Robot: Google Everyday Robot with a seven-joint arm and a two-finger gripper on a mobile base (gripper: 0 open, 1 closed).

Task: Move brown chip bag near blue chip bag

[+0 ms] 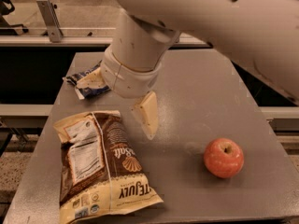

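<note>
Camera view: it looks down at a grey bench from the front.
Arm: a big pale arm [140,36] comes in from the top right and fills much of the top. Its thick round end hangs over the back left part of the bench.
Bench: the grey bench [210,92] holds two bags and one fruit.
Brown chip bag: the brown chip bag [100,162] is the biggest thing on the bench. It lies flat at the front left corner with its white label facing up. Its big letters read upside down. Nothing touches it.
Gripper: the gripper [117,101] hangs above the bench between the two bags, just behind the brown chip bag.
Fingers: the two pale fingers [146,115] are spread wide apart and hold nothing. One points down at the middle of the bench, near the brown chip bag's top right corner. The other sticks out to the left, over the blue chip bag.
Apple: a red apple [223,157] sits at the front right, well apart from both bags.
Blue chip bag: the blue chip bag [99,89] is small and dark. It lies at the back left of the bench, partly hidden by the arm and one finger. Bare bench shows between it and the brown chip bag.
</note>
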